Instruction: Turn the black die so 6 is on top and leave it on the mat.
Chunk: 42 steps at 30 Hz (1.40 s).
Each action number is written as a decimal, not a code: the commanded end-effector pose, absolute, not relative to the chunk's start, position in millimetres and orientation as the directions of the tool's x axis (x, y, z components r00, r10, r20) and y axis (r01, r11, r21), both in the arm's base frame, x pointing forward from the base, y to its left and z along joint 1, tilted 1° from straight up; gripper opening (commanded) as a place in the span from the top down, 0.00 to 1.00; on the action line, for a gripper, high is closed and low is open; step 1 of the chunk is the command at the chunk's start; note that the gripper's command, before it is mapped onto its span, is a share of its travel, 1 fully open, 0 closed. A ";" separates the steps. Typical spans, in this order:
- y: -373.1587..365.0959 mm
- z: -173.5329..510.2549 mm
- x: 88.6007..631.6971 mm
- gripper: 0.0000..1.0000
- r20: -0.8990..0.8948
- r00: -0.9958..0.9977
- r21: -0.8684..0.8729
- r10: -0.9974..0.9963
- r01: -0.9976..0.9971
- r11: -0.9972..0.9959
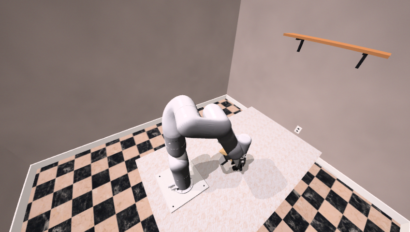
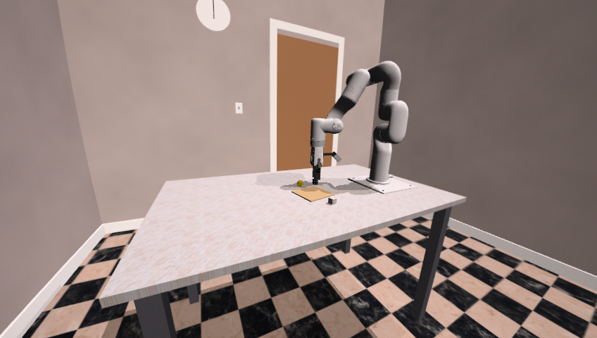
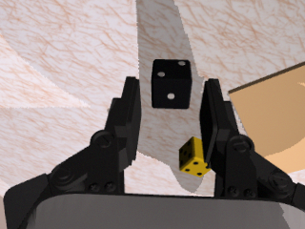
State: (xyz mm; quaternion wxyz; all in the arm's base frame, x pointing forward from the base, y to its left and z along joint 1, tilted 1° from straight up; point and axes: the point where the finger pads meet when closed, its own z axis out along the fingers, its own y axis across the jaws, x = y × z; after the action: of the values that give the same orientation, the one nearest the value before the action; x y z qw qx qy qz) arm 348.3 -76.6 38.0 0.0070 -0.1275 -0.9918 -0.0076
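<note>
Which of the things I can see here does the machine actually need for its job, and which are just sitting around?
Part of the job:
- black die, on the table, not on the mat
- tan mat
- gripper, partly open, holding nothing

Just there, to be left alone:
- yellow die
- white die
- table, door, clock, shelf
</note>
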 end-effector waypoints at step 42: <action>-76.5 11.3 349.3 0.58 0.012 -0.967 0.013 0.253 0.253 0.967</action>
State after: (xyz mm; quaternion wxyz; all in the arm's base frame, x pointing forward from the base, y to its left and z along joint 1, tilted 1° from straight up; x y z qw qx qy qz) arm 347.9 -76.1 10.3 0.0070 -0.1275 -0.9918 -0.0076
